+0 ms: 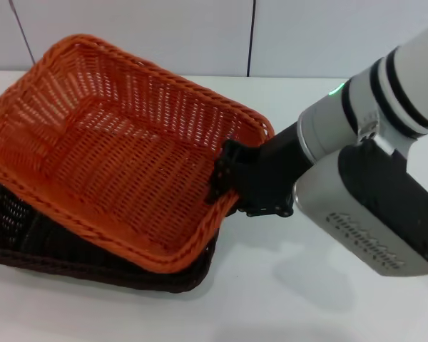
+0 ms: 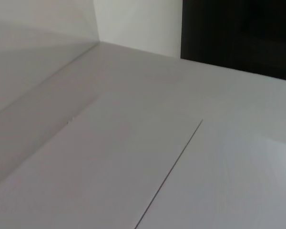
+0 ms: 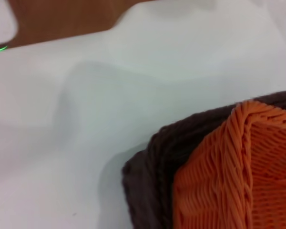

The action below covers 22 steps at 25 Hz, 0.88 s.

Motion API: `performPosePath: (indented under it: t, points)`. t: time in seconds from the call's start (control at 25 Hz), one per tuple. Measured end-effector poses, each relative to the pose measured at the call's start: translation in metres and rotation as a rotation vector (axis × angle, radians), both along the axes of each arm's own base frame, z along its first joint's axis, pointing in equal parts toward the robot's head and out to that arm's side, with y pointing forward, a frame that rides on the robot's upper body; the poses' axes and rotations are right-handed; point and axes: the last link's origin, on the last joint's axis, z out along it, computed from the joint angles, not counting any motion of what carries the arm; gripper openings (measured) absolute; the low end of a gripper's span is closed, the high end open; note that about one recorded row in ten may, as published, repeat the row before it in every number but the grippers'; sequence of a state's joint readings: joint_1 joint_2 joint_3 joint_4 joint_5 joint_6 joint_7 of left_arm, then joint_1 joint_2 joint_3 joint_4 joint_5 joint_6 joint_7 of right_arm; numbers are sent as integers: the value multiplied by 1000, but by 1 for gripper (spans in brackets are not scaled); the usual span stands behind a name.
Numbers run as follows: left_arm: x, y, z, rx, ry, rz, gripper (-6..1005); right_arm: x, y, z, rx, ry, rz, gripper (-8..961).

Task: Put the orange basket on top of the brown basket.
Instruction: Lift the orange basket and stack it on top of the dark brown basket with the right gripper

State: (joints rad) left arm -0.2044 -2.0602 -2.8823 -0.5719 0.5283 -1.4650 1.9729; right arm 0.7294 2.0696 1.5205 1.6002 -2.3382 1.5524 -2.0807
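The orange basket lies tilted over the brown basket, its far-left side raised and its near edge resting inside the brown one. My right gripper is at the orange basket's right rim, with black fingers on either side of the braided edge and shut on it. The right wrist view shows a corner of the orange basket nested in the brown basket. The left gripper does not show in any view.
Both baskets sit at the left of a white table, with a white wall behind. The left wrist view holds only a white surface and a dark panel.
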Motion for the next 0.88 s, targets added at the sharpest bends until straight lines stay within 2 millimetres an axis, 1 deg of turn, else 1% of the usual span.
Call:
performPosePath:
  t: [0.24, 0.36, 0.52, 0.64, 0.72, 0.84, 0.88]
  points:
    - [-2, -5, -3, 22, -11, -8, 827, -8, -3, -7, -9, -114, 74, 208]
    - [-1, -4, -4, 24, -12, -7, 827, -11, -4, -7, -5, -127, 87, 207]
    - [-2, -5, -4, 25, -8, -6, 827, -20, -7, -5, 29, -132, 109, 219]
    - [-3, -8, -4, 31, -12, -1, 827, -24, -7, -7, 46, -126, 131, 231]
    - [-4, -10, -4, 39, -13, 6, 827, -24, -11, -9, 40, -118, 149, 239]
    - [-6, -13, -6, 45, -18, 12, 827, -27, -17, -7, 23, -74, 186, 251]
    - [-7, -13, -6, 45, -22, 13, 827, -29, -19, -5, 24, -60, 198, 287]
